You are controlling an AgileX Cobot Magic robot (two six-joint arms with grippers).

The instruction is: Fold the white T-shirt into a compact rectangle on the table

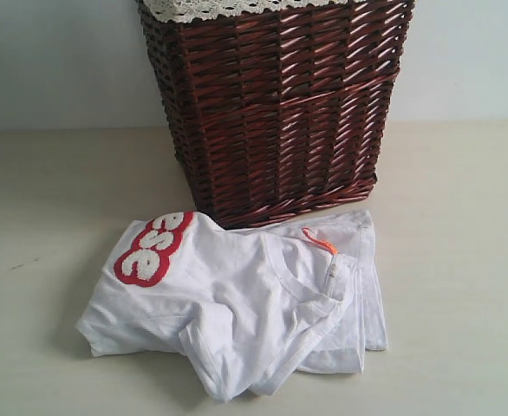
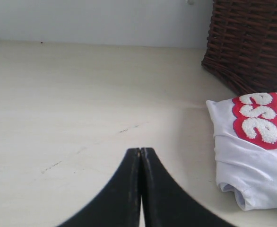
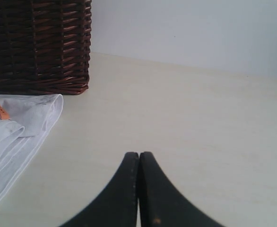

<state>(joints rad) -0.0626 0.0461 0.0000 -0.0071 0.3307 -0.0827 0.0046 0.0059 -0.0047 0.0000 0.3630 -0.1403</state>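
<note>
While the white T-shirt [image 1: 237, 303] lies bunched on the table [image 1: 46, 217] just in front of the wicker basket [image 1: 280, 104], neither of your grippers is on it. The left gripper [image 2: 140, 151] sits over bare table with the shirt's lettered end ahead and off to one side, and the right gripper [image 3: 139, 155] sits likewise beside the tagged end. Both have their jaws pressed fully together, holding nothing and touching no cloth. You'll see the shirt loosely heaped in uneven, overlapping layers, with the fuzzy white lettering [image 1: 154, 247] on its red band facing up and the orange neck tag [image 1: 319, 241] lying near the basket's base.
</note>
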